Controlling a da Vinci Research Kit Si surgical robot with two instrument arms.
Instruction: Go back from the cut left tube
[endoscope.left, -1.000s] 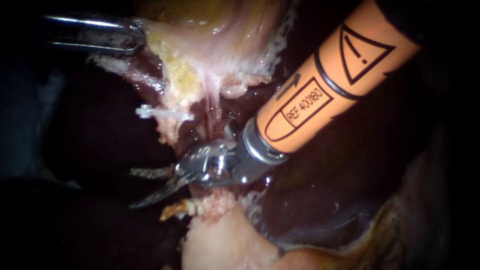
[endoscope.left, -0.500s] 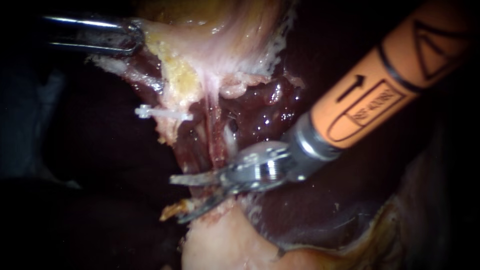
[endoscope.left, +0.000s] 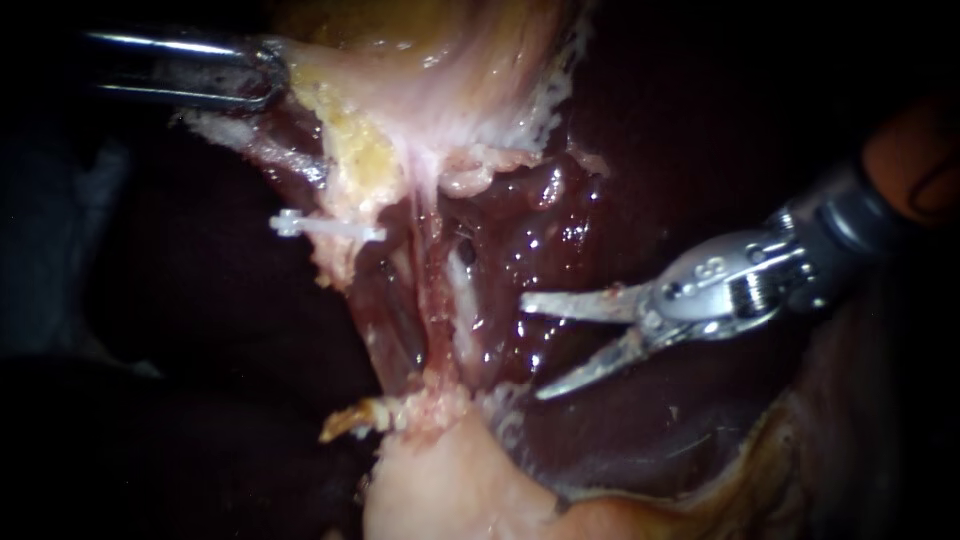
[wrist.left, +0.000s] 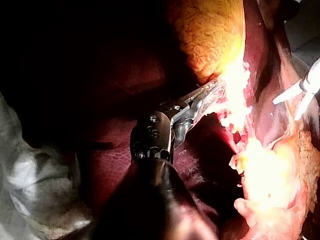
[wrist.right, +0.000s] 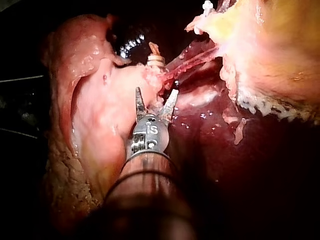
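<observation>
Right instrument (endoscope.left: 533, 347) farther right, jaws open.

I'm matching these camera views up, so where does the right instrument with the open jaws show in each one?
Endoscope view: right instrument comes in from the right, jaws open over the liver.
Left wrist view: right instrument lies beyond the left instrument, past the pale yellow tissue.
Right wrist view: right instrument is that camera's own, jaws open.
Shared landmark: the pale yellow tissue.
</observation>
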